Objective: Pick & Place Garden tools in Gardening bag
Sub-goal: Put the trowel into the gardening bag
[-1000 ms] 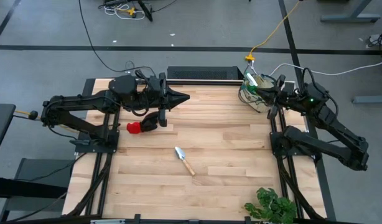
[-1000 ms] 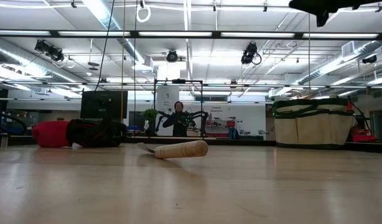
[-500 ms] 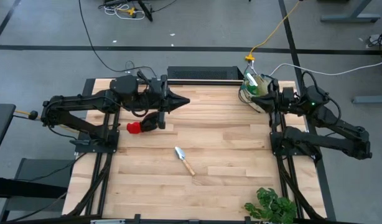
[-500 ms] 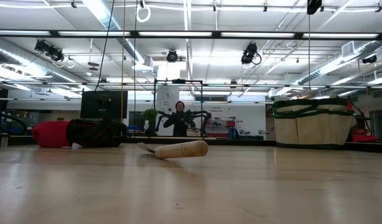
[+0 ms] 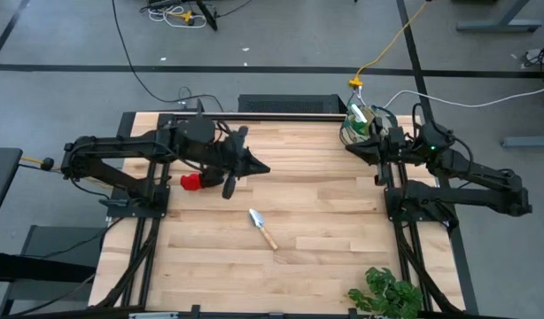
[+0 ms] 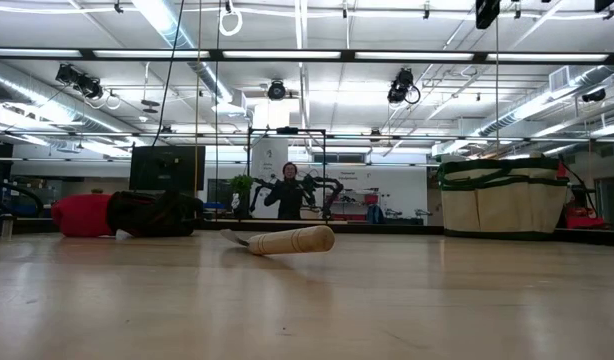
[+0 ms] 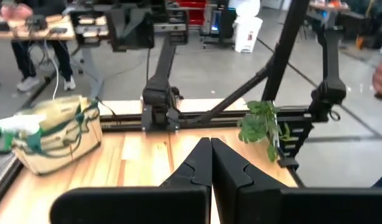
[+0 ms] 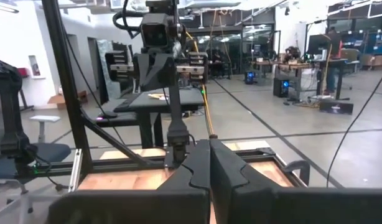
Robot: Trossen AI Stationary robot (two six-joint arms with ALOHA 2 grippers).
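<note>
Left pincer (image 5: 261,167) closed; spray bottle (image 5: 358,113) sits inside gardening bag (image 5: 356,135).

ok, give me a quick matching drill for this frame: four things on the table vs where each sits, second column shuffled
Things:
1. trowel
2. glove
3. bag
4. plant

Places, seen from overhead:
A. far right corner of the table, beside the right gripper
B. near right corner
C. left side, under the left arm
D. middle of the table, in the open

Pairs: 1-D, 2-C, 3-A, 4-B
</note>
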